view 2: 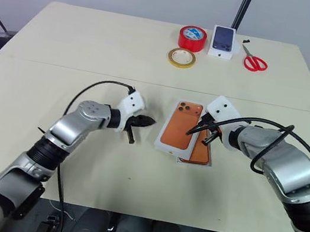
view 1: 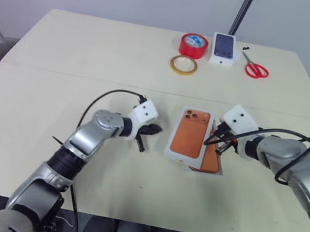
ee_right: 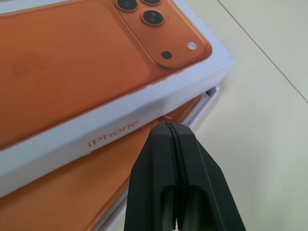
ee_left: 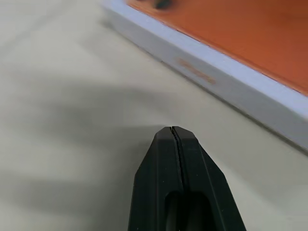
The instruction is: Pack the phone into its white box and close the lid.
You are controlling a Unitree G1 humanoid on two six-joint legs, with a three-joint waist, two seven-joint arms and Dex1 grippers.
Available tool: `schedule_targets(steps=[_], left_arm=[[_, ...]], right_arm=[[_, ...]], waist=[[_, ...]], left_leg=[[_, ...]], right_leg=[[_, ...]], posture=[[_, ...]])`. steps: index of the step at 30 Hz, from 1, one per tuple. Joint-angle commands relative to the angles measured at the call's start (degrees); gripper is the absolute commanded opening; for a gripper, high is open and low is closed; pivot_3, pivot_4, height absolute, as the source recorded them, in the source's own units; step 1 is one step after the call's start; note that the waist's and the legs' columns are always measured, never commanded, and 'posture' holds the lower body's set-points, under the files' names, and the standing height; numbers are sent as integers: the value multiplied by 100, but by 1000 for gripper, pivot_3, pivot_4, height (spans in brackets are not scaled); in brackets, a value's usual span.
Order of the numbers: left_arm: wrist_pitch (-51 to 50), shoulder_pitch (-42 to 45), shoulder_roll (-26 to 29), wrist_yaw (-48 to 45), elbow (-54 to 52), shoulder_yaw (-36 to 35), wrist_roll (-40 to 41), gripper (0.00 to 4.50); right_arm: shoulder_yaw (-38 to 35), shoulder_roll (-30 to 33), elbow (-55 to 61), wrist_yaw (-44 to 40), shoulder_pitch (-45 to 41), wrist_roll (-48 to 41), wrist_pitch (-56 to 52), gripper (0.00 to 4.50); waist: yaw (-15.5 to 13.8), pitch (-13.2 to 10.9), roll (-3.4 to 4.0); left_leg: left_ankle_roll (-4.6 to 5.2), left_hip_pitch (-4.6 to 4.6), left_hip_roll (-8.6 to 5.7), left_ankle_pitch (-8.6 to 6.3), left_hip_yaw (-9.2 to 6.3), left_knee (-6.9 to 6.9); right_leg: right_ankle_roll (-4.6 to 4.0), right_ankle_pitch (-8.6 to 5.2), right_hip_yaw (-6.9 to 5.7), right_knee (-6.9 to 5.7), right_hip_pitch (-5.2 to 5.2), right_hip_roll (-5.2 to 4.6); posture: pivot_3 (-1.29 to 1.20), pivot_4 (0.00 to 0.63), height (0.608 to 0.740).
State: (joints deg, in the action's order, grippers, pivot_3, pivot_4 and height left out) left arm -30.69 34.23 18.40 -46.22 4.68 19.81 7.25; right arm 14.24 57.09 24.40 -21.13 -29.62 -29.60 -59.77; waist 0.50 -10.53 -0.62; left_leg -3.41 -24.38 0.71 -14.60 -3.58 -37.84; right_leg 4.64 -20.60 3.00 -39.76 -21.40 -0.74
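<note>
With both my left pincer [view 1: 151, 130] and right pincer [view 1: 218, 140] closed empty, the light, stiff lid [view 1: 188, 135] sits askew over the white box [view 1: 214, 162] mid-table [view 1: 92, 63], best nudged by its edges.

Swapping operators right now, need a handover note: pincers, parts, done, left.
Left pincer: shut, empty, on the table just left of the lid.
Right pincer: shut, empty, at the lid's right side.
Phone: in the box, mid-table.
Done: phone packed, lid laid on top.
Left: lid sits askew, box sticking out at the right; square it and press it down.
</note>
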Motion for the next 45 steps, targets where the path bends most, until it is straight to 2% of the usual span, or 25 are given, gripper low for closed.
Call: schedule_targets(steps=[1, 15, 30, 45], left_arm=[[133, 172, -200, -175, -76, 135, 55, 0], [-219, 86, -456, -630, -739, 310, 310, 0], [-60, 378, -795, -434, -247, 318, 201, 0], [-41, 326, -803, -394, -212, 300, 149, 0]], right_arm=[[-108, -69, 130, -171, -79, 236, -50, 29], [-440, 161, 752, -886, 450, 538, -276, 29], [-735, 144, 869, -1075, 830, 827, -458, 29], [-794, 61, 776, -1093, 1020, 1030, -466, 29]], waist=[[9, 0, 0], [8, 0, 0], [12, 0, 0], [10, 0, 0]], left_leg=[[0, 0, 0, 0, 0, 0], [4, 1, 3, -2, 0, -6], [5, 1, 0, -3, 0, -10], [5, 1, 0, -3, 1, -12]], right_leg=[[0, 0, 0, -1, 0, 0], [0, 0, 0, -5, 1, 1], [0, 0, 0, -10, 2, 3], [0, 0, 0, -13, 2, 3]], posture=[[0, 150, 740], [0, 150, 740], [0, 150, 740], [0, 150, 740]])
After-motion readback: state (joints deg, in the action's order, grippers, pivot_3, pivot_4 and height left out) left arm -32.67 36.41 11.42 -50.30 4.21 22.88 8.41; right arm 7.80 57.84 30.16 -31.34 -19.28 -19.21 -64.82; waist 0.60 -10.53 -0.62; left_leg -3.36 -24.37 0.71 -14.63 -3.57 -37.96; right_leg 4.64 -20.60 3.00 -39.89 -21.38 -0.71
